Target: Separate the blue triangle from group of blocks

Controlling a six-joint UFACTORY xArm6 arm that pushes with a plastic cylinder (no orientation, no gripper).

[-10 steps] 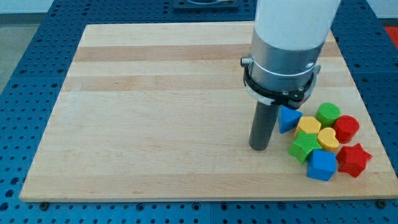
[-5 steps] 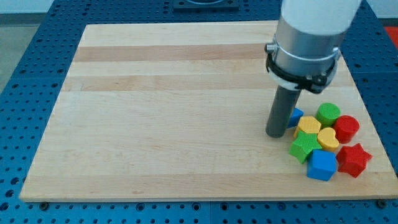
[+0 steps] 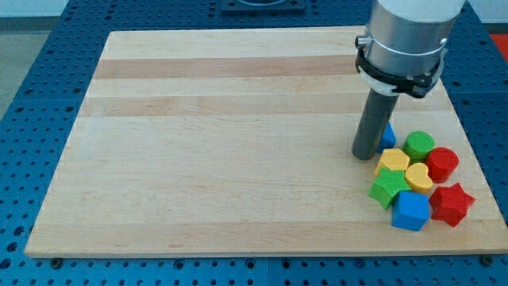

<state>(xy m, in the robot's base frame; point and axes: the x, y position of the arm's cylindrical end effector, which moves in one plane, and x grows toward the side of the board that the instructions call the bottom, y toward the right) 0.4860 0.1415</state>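
My tip rests on the wooden board at the upper left edge of a cluster of blocks near the view's lower right. The blue triangle is mostly hidden behind the rod; only a sliver shows on the rod's right side, close to the green cylinder. Below it lie a yellow hexagon, a second yellow block, a green star, a blue cube, a red cylinder and a red star.
The board lies on a blue perforated table. The cluster sits close to the board's right edge and bottom edge. The arm's wide white and grey body hangs above the board's upper right.
The rod has moved to the view's right and up, from left of the cluster to in front of the blue triangle, which is now mostly covered and sits a little higher.
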